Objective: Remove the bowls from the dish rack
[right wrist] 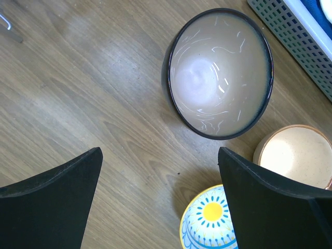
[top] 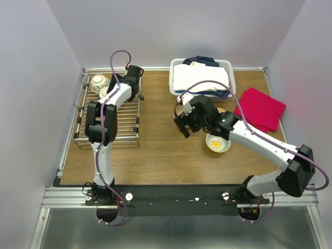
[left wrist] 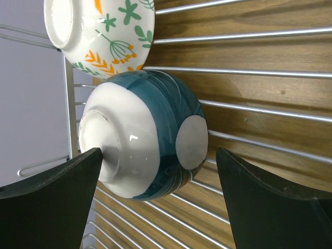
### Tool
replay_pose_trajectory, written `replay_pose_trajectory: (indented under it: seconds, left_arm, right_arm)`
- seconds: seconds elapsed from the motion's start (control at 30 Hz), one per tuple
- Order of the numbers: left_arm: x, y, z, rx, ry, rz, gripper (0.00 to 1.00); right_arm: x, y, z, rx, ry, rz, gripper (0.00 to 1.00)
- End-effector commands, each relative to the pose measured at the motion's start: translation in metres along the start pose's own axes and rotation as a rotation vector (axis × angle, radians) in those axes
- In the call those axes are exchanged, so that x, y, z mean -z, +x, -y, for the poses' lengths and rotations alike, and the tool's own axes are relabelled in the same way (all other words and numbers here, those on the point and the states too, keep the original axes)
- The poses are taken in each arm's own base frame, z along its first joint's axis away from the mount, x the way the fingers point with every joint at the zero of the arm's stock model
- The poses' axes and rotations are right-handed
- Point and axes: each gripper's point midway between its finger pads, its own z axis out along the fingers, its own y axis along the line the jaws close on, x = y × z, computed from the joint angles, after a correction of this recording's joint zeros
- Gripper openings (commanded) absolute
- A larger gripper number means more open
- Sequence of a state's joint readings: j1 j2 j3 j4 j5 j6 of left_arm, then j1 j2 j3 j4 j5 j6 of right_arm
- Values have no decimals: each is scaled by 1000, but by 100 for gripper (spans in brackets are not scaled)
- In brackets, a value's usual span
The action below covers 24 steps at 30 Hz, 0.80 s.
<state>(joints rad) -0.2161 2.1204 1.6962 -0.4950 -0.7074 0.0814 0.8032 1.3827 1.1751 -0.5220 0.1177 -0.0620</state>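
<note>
The silver wire dish rack (top: 127,122) lies at the left of the table. At its far left corner sit a floral bowl (top: 98,82) (left wrist: 98,31) and a teal-and-white bowl (top: 104,93) (left wrist: 150,135), which lies on its side. My left gripper (left wrist: 158,155) is open around the teal bowl, its left fingertip (left wrist: 93,158) at the bowl's foot. My right gripper (top: 182,127) (right wrist: 160,155) is open and empty over bare table. Near it stand a dark-rimmed cream bowl (right wrist: 218,72), a tan bowl (right wrist: 295,155) and a yellow-and-blue bowl (top: 218,142) (right wrist: 212,220).
A white laundry basket (top: 228,70) full of folded clothes stands at the back centre. A red cloth (top: 259,109) lies at the right. The near part of the rack holds nothing.
</note>
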Motion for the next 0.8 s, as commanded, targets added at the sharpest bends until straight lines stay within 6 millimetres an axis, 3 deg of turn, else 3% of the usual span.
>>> replay_pose_trajectory:
  seconds: [0.0,0.4,0.6,0.77]
  left_arm:
    - [-15,15,5,-48,-48,-59,99]
    - [-36,46,1,-162,-197,-142,99]
    - [-36,55,-1,-182,-223,-157,99]
    - [-22,44,-16,-147,-236,-121,84]
  right_arm:
    - [-3,12,-1,-13,7,-39,100]
    - [-11,20,-7,-20,-19,-51,100]
    - [-12,23,-7,-22,-14,-53,100]
    - [-13,25,-8,-24,-17,-56,100]
